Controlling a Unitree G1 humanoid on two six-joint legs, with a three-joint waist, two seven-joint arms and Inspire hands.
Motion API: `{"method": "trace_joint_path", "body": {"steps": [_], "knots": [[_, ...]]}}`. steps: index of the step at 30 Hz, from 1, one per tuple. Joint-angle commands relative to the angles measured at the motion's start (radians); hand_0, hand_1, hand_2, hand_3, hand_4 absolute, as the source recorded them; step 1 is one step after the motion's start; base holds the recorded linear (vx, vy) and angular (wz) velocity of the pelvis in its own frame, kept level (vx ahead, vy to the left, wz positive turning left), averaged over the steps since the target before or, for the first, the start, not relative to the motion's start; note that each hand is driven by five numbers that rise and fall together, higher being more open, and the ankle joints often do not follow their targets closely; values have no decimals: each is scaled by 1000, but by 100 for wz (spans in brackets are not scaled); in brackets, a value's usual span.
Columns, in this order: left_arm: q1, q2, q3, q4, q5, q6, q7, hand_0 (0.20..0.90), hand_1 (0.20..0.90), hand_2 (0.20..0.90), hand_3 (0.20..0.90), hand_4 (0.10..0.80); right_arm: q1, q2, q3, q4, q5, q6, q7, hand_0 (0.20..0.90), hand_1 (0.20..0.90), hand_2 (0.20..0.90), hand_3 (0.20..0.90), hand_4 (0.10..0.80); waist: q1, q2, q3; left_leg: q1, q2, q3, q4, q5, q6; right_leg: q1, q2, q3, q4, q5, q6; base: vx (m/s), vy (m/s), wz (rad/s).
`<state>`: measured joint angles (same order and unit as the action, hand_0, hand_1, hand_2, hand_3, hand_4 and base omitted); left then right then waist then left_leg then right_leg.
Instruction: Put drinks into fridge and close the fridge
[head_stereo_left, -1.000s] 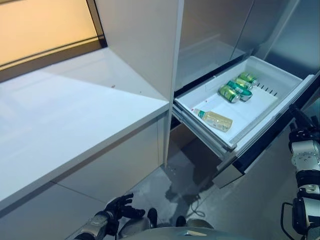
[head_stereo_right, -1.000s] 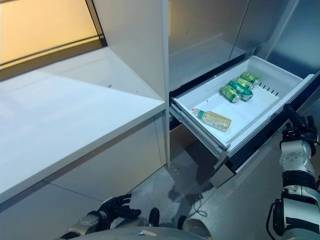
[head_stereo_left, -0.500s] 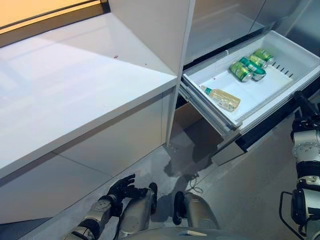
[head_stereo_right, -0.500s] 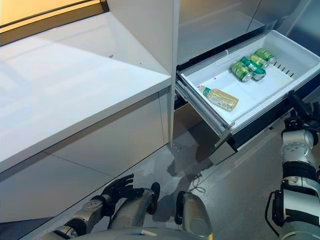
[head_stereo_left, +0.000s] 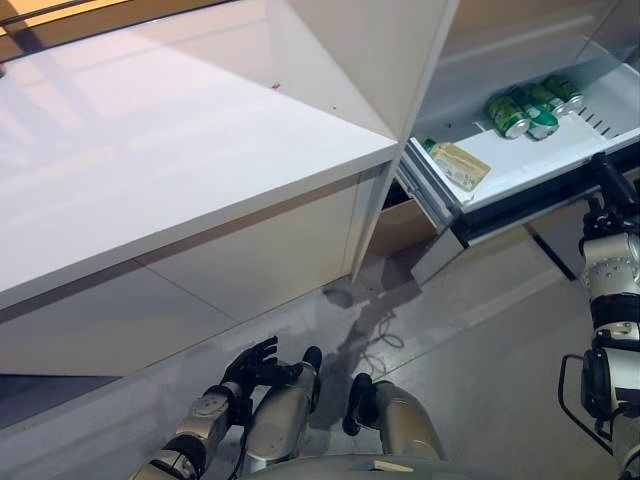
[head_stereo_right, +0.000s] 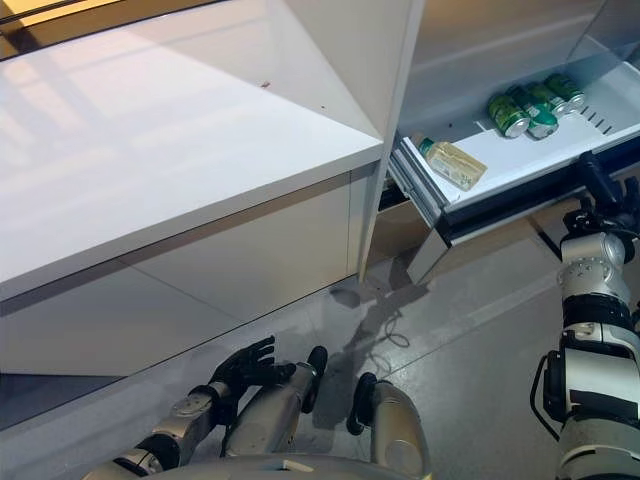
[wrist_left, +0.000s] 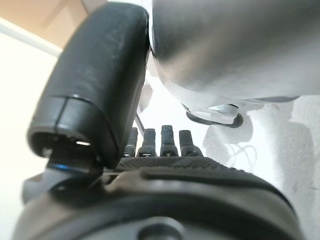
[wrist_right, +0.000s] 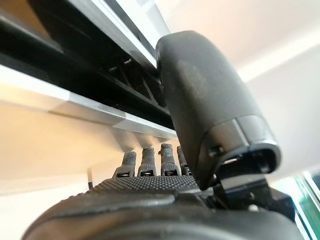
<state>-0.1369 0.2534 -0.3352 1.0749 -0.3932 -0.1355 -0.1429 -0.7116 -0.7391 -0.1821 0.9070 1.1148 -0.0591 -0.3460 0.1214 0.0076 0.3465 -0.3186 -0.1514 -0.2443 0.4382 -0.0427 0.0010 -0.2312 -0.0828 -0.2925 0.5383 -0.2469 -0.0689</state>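
The fridge's white drawer (head_stereo_left: 521, 164) stands part-way out at the upper right. Green cans (head_stereo_left: 526, 106) lie at its back, and a pale drink bottle with a green cap (head_stereo_left: 457, 165) lies at its left end, near the front. My right hand (head_stereo_left: 609, 185) has straight fingers against the drawer's dark front panel (head_stereo_left: 520, 206); the right wrist view shows its fingers (wrist_right: 150, 159) up against that front. My left hand (head_stereo_left: 249, 364) hangs low by the floor, relaxed and empty, and its fingers (wrist_left: 159, 141) show straight in the left wrist view.
A long white counter (head_stereo_left: 180, 130) runs along the left over white cabinet fronts (head_stereo_left: 200, 280). A tall white panel (head_stereo_left: 395, 50) stands between the counter and the fridge. Grey floor (head_stereo_left: 480, 330) lies below the drawer.
The drawer has slid further into the fridge, and the bottle still lies in the drawer's open part. My right hand has stayed on the drawer's front. The camera has shifted.
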Motion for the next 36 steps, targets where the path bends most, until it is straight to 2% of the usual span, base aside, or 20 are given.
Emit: {"method": "trace_joint_path", "body": {"steps": [1, 8, 16, 26, 31, 36], "knots": [[109, 63, -38, 50, 39, 4, 5, 900, 900, 900, 900, 800, -176, 7, 105, -59, -51, 11, 122, 900, 900, 900, 900, 800, 128, -12, -46, 69, -11, -2, -34, -82, 78, 43, -8, 53, 42, -1, -13, 97, 35, 38], [140, 63, -47, 52, 61, 8, 3, 900, 900, 900, 900, 800, -173, 0, 94, -31, -90, 7, 79, 900, 900, 900, 900, 800, 144, -13, -78, 125, -7, -27, -82, -73, 74, 100, -20, 39, -2, 7, 4, 93, 23, 22], [152, 74, -60, 49, 71, 8, 0, 900, 900, 900, 900, 800, -147, -15, 73, -25, -109, -62, -3, 900, 900, 900, 900, 800, 119, -20, -108, 187, 9, -13, -142, -67, 78, 140, -11, 66, -77, 37, 27, 33, -17, 7], [140, 85, -45, 49, 80, 32, 6, 900, 900, 900, 900, 800, -46, -13, 69, -106, -91, -47, -6, 900, 900, 900, 900, 800, 30, -35, -152, 250, 43, 76, -205, -66, 79, 184, 22, 150, -234, 115, 46, -16, -62, -22], [133, 82, -36, 39, 71, 39, 9, 900, 900, 900, 900, 800, 42, 25, 75, -173, -100, -27, 30, 900, 900, 900, 900, 800, -28, -42, -183, 297, 71, 141, -285, -41, 64, 215, 47, 201, -341, 167, 59, -49, -89, -44], [126, 72, -23, 29, 52, 43, 15, 900, 900, 900, 900, 800, 130, 69, 72, -213, -102, -6, 54, 900, 900, 900, 900, 800, -64, -47, -207, 322, 91, 185, -355, -11, 51, 229, 62, 227, -415, 208, 69, -58, -82, -47]]}}
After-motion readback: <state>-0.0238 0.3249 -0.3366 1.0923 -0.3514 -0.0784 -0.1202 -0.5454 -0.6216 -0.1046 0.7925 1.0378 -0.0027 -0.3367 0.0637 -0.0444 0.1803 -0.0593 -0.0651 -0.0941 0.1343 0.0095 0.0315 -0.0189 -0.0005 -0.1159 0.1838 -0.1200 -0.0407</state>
